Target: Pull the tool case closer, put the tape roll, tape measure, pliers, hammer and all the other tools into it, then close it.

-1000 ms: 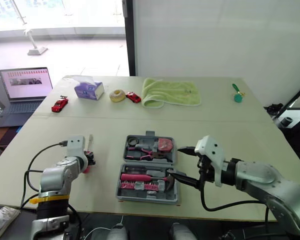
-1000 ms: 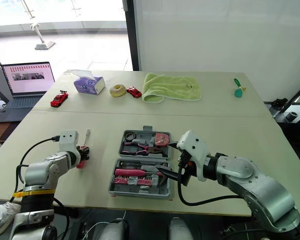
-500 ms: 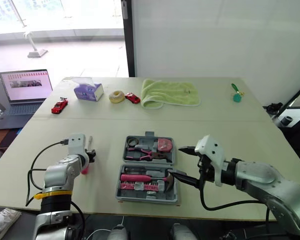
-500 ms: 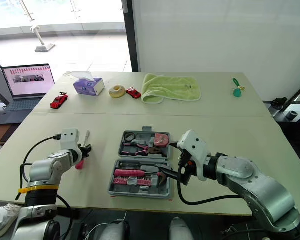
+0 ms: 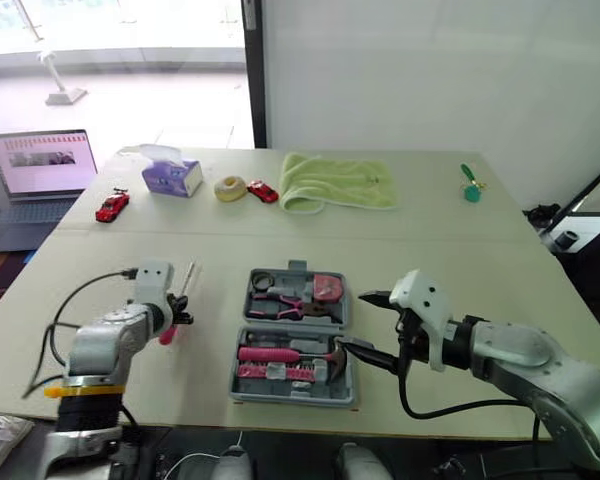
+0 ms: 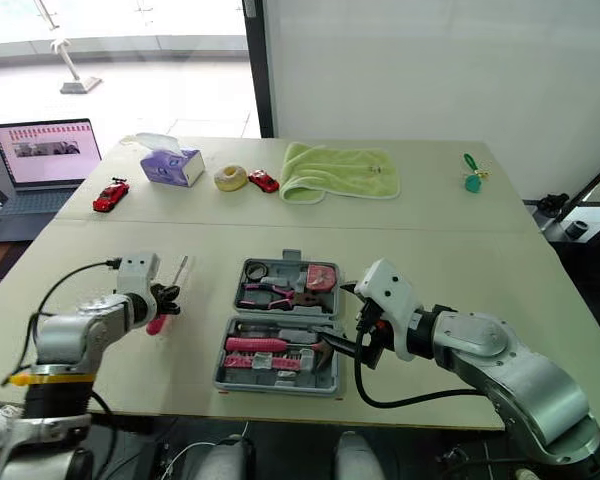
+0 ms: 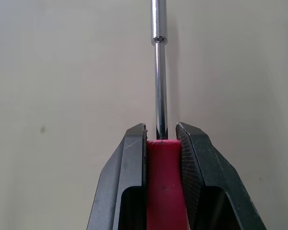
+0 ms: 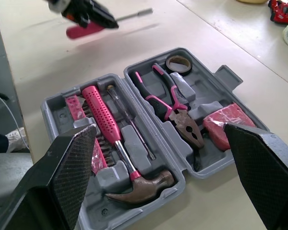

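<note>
Left eye view, read together with the two wrist views. We count one tool case (image 5: 295,337), lying open in two halves near the front edge of the table (image 5: 480,250), between the two arms.

Its near half holds three things:
- one hammer (image 8: 116,143) with a pink handle
- one slim screwdriver (image 8: 132,128) beside the hammer
- one pink bit rack (image 8: 79,112)

Its far half also holds three:
- one pair of pliers (image 8: 172,103)
- one tape roll (image 8: 178,63)
- one tape measure (image 8: 229,125)

The left gripper (image 7: 161,132) is left of the case and apart from it. Its two jaws are clamped on the handle of one red-handled screwdriver (image 7: 159,86), whose steel shaft points away from the robot. The right gripper (image 5: 357,322) stands just beside the case's right edge, its two fingers spread wide with nothing between them.

Along the far side of the table we count:
- two red toy cars, the left toy car (image 5: 111,207) and the inner toy car (image 5: 263,192)
- one tissue box (image 5: 171,177)
- one pale ring-shaped roll (image 5: 230,188)
- one green towel (image 5: 338,184)
- one small green object (image 5: 471,186)

One open laptop (image 5: 40,172) sits beyond the table's left edge.
</note>
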You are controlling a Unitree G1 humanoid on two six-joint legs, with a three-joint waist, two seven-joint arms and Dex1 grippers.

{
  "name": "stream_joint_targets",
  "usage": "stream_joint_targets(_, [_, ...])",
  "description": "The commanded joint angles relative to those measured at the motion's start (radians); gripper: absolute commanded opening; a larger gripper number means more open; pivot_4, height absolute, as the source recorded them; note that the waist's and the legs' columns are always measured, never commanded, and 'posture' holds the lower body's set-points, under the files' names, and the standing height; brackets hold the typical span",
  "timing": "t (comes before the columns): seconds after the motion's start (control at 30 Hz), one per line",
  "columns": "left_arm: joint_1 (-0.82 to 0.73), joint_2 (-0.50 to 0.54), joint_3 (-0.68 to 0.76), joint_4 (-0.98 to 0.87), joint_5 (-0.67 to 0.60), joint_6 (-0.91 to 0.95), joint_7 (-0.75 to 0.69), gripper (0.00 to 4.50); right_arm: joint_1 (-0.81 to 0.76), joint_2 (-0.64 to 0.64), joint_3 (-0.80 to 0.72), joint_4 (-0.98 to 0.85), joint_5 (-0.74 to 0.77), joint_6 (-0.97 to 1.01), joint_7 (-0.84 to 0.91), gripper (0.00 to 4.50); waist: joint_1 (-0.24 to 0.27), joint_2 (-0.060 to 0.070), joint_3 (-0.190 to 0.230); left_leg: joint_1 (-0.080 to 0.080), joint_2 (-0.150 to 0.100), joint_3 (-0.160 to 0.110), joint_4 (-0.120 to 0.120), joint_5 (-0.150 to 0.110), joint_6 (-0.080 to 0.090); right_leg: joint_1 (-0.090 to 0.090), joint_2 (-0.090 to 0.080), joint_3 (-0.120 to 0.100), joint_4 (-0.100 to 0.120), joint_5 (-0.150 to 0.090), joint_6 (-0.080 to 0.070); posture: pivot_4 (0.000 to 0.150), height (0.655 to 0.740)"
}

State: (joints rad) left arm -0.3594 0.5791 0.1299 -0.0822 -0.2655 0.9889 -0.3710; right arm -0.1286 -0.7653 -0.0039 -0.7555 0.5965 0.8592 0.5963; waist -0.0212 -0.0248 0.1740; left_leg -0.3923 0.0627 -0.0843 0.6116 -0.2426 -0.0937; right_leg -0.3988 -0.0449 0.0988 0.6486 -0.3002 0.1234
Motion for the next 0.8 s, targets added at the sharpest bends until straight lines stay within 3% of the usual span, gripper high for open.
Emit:
stream_joint_targets(0.03, [-0.014,0.239,-0.136,-0.176,-0.068,-0.054,-0.351,0.4,0.008,-0.03,-0.039,0.013,-0.008,-0.05,0.045,4.5,-0.001,-0.003,0.005,0.0,0.0,0.0,0.0,0.0,0.0,-0.001,0.0,0.0,0.0,0.0,0.0,0.15,0.74])
stream_joint_targets(0.1, [-0.053,0.347,-0.219,-0.241,-0.113,-0.041,-0.507,0.4,0.022,-0.054,-0.061,0.021,-0.004,-0.067,0.08,4.5,0.002,0.0,0.008,-0.001,0.0,0.0,-0.001,0.0,0.0,-0.001,0.0,0.0,-0.001,-0.001,-0.003,0.15,0.74])
stream_joint_targets(0.2, [-0.126,0.432,-0.317,-0.302,-0.172,0.02,-0.655,0.4,0.044,-0.084,-0.095,0.026,0.015,-0.084,0.126,4.5,0.009,0.0,0.012,-0.003,-0.001,0.002,0.0,0.0,-0.001,-0.002,-0.002,0.0,-0.002,-0.002,-0.004,0.15,0.74])
stream_joint_targets(0.33, [-0.247,0.468,-0.441,-0.361,-0.217,0.128,-0.76,0.4,0.09,-0.122,-0.138,0.009,0.04,-0.108,0.199,4.5,0.002,-0.002,0.014,-0.006,0.0,0.001,0.001,0.0,0.0,-0.004,-0.001,0.001,-0.001,-0.002,-0.003,0.15,0.74])
stream_joint_targets(0.43, [-0.421,0.429,-0.589,-0.411,-0.267,0.249,-0.849,0.4,0.144,-0.153,-0.196,-0.013,0.087,-0.139,0.286,4.5,0.004,-0.002,0.018,-0.009,0.0,0.0,0.002,0.0,0.0,-0.007,0.001,0.0,0.001,0.0,0.0,0.15,0.74])
stream_joint_targets(0.6, [-0.539,0.358,-0.724,-0.463,-0.274,0.309,-0.851,0.4,0.203,-0.182,-0.219,0.005,0.06,-0.21,0.359,4.5,0.0,-0.001,0.019,-0.012,0.0,0.0,0.004,0.0,0.0,-0.009,0.001,0.0,0.0,0.0,0.001,0.15,0.74])
stream_joint_targets(0.8, [-0.524,0.293,-0.825,-0.513,-0.221,0.305,-0.756,0.4,0.217,-0.203,-0.233,0.016,0.054,-0.241,0.394,4.5,0.002,0.0,0.019,-0.012,0.0,-0.001,0.006,0.0,0.0,-0.009,0.001,0.001,0.002,0.0,0.001,0.15,0.74])
